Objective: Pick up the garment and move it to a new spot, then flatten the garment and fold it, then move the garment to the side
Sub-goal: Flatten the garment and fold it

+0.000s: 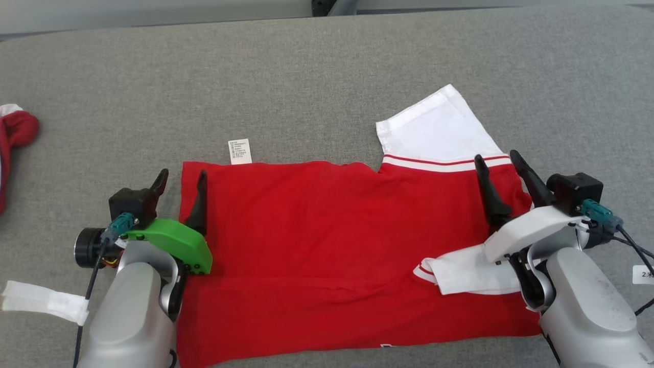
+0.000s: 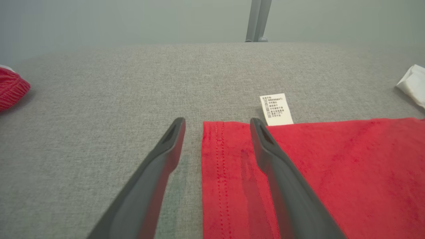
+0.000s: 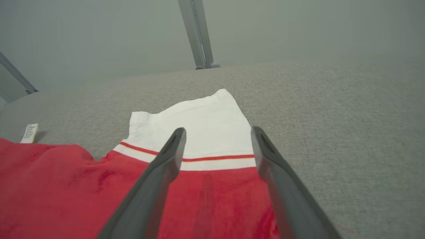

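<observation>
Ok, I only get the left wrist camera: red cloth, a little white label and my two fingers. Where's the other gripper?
Observer: The right gripper is open at the right end of the red garment, its fingers pointing at a white sleeve that sticks out past the red cloth.
Operator: Is that the only sleeve?
Observer: No. A second white sleeve lies folded onto the red cloth, beside the right arm.
Operator: And is the shirt all flat?
Observer: Mostly. It lies spread out, with one long shallow crease running across its near part.
</observation>
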`<state>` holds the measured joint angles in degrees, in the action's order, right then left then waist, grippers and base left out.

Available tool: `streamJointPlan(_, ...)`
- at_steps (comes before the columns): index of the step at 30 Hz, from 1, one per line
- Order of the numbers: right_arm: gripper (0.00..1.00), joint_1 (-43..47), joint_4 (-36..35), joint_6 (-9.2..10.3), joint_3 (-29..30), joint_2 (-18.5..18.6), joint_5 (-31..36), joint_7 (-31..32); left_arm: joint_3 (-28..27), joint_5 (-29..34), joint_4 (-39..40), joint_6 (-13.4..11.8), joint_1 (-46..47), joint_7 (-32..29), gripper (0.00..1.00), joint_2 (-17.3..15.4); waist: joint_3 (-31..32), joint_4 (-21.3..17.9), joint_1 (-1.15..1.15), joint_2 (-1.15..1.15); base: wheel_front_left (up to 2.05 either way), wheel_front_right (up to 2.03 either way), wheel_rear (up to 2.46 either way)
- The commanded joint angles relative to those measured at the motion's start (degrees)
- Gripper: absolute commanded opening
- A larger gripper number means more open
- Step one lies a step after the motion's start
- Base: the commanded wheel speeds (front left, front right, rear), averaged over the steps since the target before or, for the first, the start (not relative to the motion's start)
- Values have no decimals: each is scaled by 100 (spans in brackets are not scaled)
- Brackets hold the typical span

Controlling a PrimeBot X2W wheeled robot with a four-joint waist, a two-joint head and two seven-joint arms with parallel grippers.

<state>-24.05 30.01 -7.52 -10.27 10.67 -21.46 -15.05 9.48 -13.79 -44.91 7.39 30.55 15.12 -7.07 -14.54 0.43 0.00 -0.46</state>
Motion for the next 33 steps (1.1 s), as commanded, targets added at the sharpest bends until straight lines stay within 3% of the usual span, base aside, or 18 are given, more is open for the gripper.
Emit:
streamJointPlan(1, 100, -140, 37, 5, -9, 17, 20, -19, 107, -181, -154, 14, 174, 2, 100, -37, -284, -77, 0, 46, 0, 0, 0)
streamJointPlan(8, 100, -599, 151, 5, -201, 118, -34, -19, 461, -740, -606, 15, 576, 2, 100, -107, -473, -43, 0, 46, 0, 0, 0)
streamJointPlan(9, 100, -667, 175, 6, -263, 156, -43, -18, 527, -803, -614, 14, 600, 2, 95, -131, -488, -26, 0, 46, 0, 0, 0)
streamJointPlan(10, 100, -741, 194, 6, -297, 199, -61, -19, 608, -886, -656, 15, 599, 2, 84, -124, -511, -3, 0, 46, 0, 0, 0)
streamJointPlan(12, 100, -923, 281, 6, -388, 274, -88, -19, 738, -1021, -681, 15, 639, 0, 48, -131, -552, 31, 0, 46, 0, 0, 0)
streamJointPlan(13, 100, -1012, 352, 6, -417, 305, -110, -19, 780, -1042, -650, 15, 685, -1, 37, -152, -572, 53, 0, 46, 0, 0, 0)
streamJointPlan(14, 100, -1106, 466, 5, -452, 348, -128, 6, 835, -1066, -632, 15, 692, -1, 5, -163, -586, 77, 0, 46, 0, 0, 0)
streamJointPlan(15, 100, -1215, 562, 5, -481, 381, -156, 71, 863, -1084, -565, 15, 712, 0, 0, -171, -606, 103, 0, 46, 0, 0, 0)
streamJointPlan(25, 100, -2413, 1554, 6, -978, 660, -335, 1209, 1175, -1246, -54, 15, 755, 1, 0, -149, -852, 461, 0, 46, 0, 0, 0)
streamJointPlan(33, 100, -2909, 2264, 6, -1054, 694, -288, 1715, 1383, -1312, 76, 15, 846, 1, 0, -17, -1038, 680, 0, 46, 0, 0, 0)
